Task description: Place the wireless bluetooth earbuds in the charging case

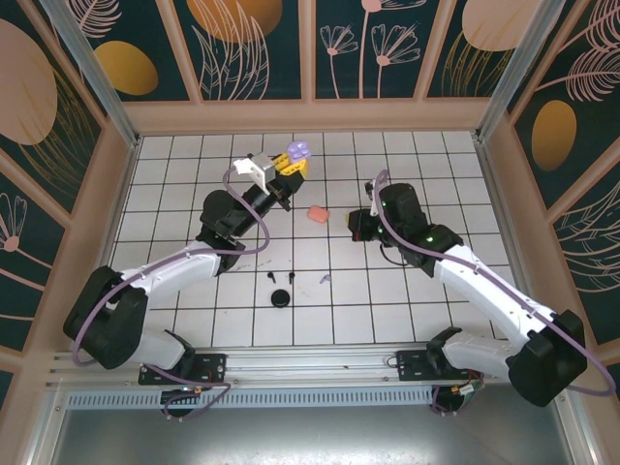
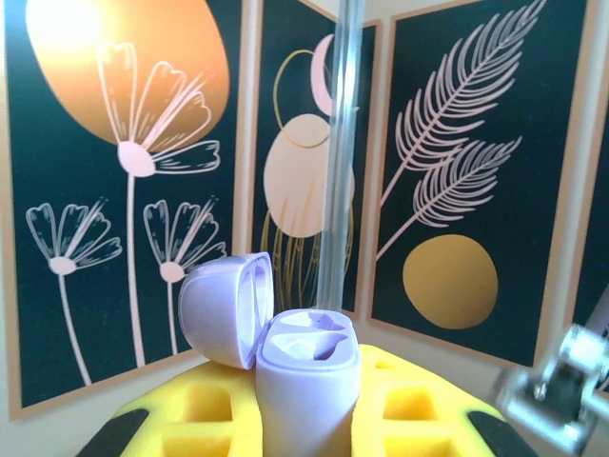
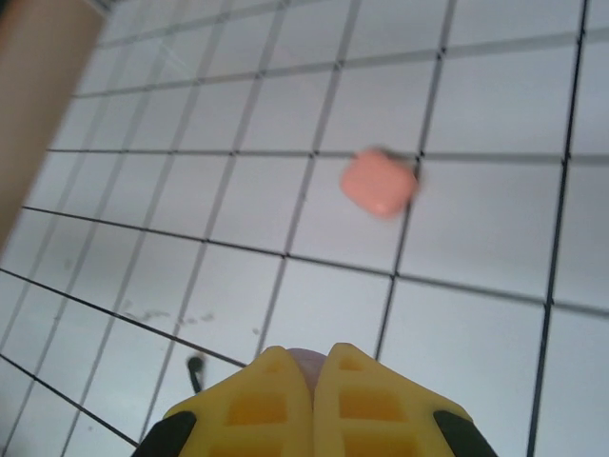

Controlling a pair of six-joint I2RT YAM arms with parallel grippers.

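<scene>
Lilac earbud (image 1: 325, 279) lay on the white-tiled tabletop (image 1: 407, 155) between the two arms. To its left lay a black earbud (image 1: 270, 277) and a second black earbud (image 1: 292, 276), all three apart from one another. A round black case (image 1: 281, 297) sat just beside the black pair, on the side nearer the arm bases.

The left gripper (image 1: 294, 165) was lifted over the far half of the tabletop. Its yellow fingers (image 2: 200, 405) were clamped on the body of a lilac case (image 2: 306, 381), which stood upright. The lid (image 2: 226, 309) was swung open to the left. From the left wrist view, pale shapes showed in the two wells, but whether an earbud was seated there could not be told.

The right gripper (image 1: 360, 225) hung well above the tiles to the right of centre. Its fingers (image 3: 266, 400) were pressed together, and a small lilac piece (image 3: 305, 359) was pinched at their tips. Whether that piece was an earbud could not be told.

A pink case (image 1: 317, 213) rested closed on the tabletop near the right gripper and to its left, between the two grippers. It touched neither of them. In the right wrist view, one black earbud (image 3: 195, 367) showed at the lower left.
</scene>
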